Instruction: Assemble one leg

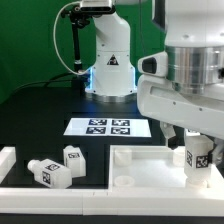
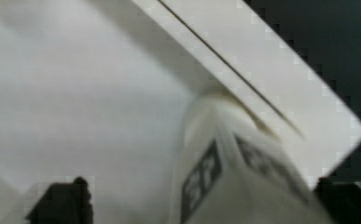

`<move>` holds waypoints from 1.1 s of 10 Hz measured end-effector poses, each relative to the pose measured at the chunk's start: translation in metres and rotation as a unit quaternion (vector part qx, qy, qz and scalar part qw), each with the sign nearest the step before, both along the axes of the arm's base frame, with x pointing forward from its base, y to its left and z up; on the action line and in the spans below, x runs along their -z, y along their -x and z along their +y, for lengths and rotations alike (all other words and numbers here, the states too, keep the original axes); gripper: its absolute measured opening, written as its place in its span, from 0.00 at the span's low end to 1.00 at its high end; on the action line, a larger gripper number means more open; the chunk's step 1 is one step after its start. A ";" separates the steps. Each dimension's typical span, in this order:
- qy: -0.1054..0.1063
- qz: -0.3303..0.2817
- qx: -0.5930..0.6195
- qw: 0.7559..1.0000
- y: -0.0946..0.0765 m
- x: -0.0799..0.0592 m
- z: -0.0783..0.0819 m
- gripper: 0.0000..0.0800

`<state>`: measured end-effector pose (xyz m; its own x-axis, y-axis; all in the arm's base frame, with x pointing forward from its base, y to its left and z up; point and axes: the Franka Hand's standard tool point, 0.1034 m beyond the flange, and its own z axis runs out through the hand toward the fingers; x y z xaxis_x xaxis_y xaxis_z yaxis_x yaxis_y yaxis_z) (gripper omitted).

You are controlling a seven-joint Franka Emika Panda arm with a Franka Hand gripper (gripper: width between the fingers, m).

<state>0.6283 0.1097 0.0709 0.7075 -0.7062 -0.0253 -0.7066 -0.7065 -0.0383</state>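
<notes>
A leg [image 1: 197, 155], a chunky white post with tag stickers, stands upright on the large white panel with a raised rim [image 1: 140, 158], near the corner at the exterior view's right. My gripper [image 1: 196, 140] is right over it. In the wrist view the leg [image 2: 239, 165] lies between my two dark fingertips [image 2: 61, 200], and a gap shows between the leg and the finger. The gripper [image 2: 203, 203] is open around the leg. Two more legs [image 1: 50, 171] [image 1: 73, 156] lie on the table at the exterior view's left.
The marker board [image 1: 108, 127] lies flat behind the panel. A white block [image 1: 8, 160] sits at the left edge, and a white bar [image 1: 60, 196] runs along the front. The arm's base [image 1: 110, 60] stands at the back.
</notes>
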 end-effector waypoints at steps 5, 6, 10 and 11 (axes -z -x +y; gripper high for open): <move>0.000 -0.020 -0.290 0.957 -0.008 -0.014 0.003 0.81; 0.001 -0.030 -0.339 0.940 -0.009 -0.019 0.006 0.81; -0.002 -0.025 -0.248 0.968 -0.009 -0.017 0.006 0.48; -0.002 -0.023 -0.213 0.977 -0.009 -0.017 0.005 0.36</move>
